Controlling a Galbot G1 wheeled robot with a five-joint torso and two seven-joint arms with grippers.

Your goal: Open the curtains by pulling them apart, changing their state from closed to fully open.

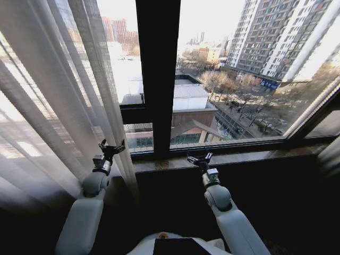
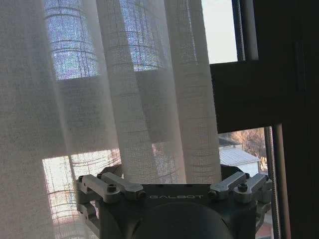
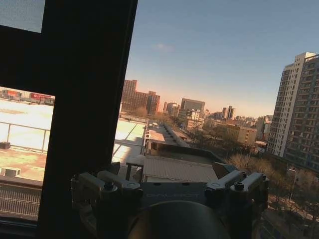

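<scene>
Your left arm reaches up and forward, and its left claw (image 1: 111,147) is spread, with the fingers apart and nothing between them. It stands at the inner edge of the curtains (image 1: 48,90), just beside the last pleat; I cannot tell if a finger touches the fabric. In the left wrist view the sheer white cloth (image 2: 99,99) hangs directly in front of this claw.

Your right arm is also raised, and the right claw (image 1: 200,159) is spread too and holds nothing. It is near the window sill (image 1: 255,155), well apart from the curtains.

Between the two claws, a little above, rises the dark window frame (image 1: 156,69). Beyond the right claw the glass is uncovered, and you see buildings (image 3: 294,114) and roofs outside. The curtains are gathered on the left claw's side.
</scene>
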